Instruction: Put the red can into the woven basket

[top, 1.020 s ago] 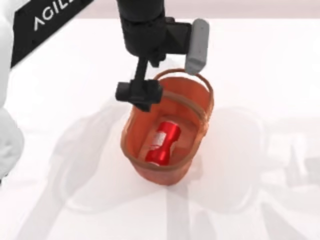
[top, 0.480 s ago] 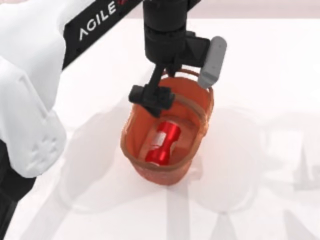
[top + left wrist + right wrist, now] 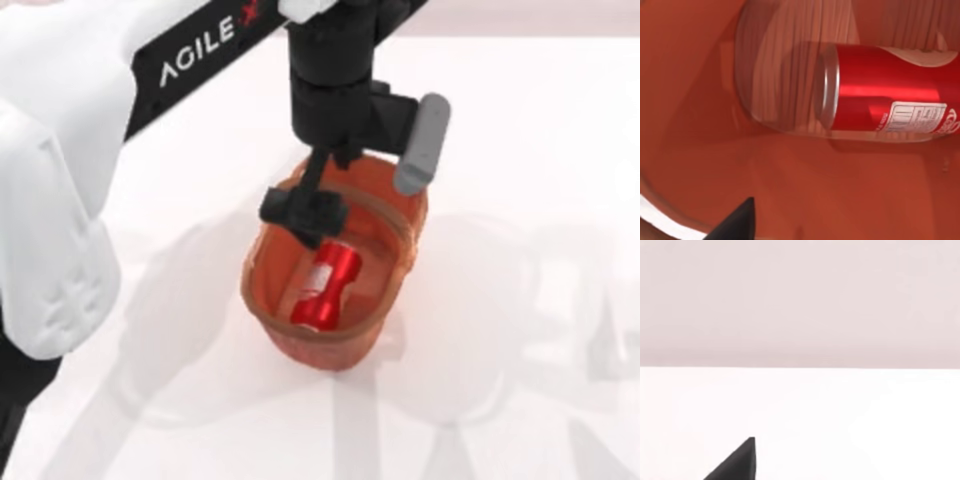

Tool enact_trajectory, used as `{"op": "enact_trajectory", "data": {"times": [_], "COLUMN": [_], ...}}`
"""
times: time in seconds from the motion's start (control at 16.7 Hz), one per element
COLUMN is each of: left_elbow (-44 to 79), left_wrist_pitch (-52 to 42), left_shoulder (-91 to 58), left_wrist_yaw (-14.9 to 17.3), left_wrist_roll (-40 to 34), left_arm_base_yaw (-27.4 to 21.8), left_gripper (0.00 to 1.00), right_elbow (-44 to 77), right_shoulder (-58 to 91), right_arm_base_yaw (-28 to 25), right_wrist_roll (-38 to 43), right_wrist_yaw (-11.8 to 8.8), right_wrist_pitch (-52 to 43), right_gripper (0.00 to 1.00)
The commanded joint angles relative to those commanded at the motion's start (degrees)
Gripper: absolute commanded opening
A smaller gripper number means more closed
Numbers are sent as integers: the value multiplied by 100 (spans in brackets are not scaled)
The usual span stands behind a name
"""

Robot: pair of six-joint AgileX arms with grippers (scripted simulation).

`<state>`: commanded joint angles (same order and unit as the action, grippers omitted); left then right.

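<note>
So the small red cylindrical can with silver-grey ends and a pale label is lying on its side down on the slatted floor of the oval orange-red woven basket. The left wrist view shows it close up, label panel facing the camera and one metal rim turned toward the middle of the picture.

Handling-wise, I'd guess it's light and stiff, with thin metal walls that would dent if squeezed hard. The painted side looks glossy, so probably a bit slippery. Being round and on its side, it could roll along the floor slats. If anyone had to pick it up again, I'd go across the middle of the body, fingers on the curved sides, not on the ends.

The basket looks like rigid weave with a brown rim and an arched brown handle crossing over the top. Its inner walls are smooth-ish and sloped in the wrist view.

The left gripper hangs just over the far end of the basket, near the handle, not touching the can. Can't tell if its jaws are spread or closed. The right arm isn't in the top view, and its wrist view only shows bare white table, so same story for its jaws.
</note>
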<state>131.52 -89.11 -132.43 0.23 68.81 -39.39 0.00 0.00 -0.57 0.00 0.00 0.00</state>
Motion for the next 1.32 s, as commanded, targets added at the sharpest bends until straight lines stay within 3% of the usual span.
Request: {"op": "enact_trajectory", "data": {"times": [0.24, 1.02, 1.32], "left_elbow": [-73, -73, -73], "left_wrist_pitch": [58, 58, 58], "left_shoulder": [19, 19, 19], "left_wrist_yaw": [0, 0, 0], "left_wrist_roll": [0, 0, 0], "left_arm_base_yaw": [-1, -1, -1], "left_gripper": [100, 2, 0], "right_elbow": [0, 0, 0], "right_shoulder": [0, 0, 0], "right_arm_base_yaw": [0, 0, 0], "right_wrist_roll": [0, 0, 0], "right_wrist_yaw": [0, 0, 0], "right_wrist_pitch": [0, 0, 0], "right_gripper": [100, 100, 100]}}
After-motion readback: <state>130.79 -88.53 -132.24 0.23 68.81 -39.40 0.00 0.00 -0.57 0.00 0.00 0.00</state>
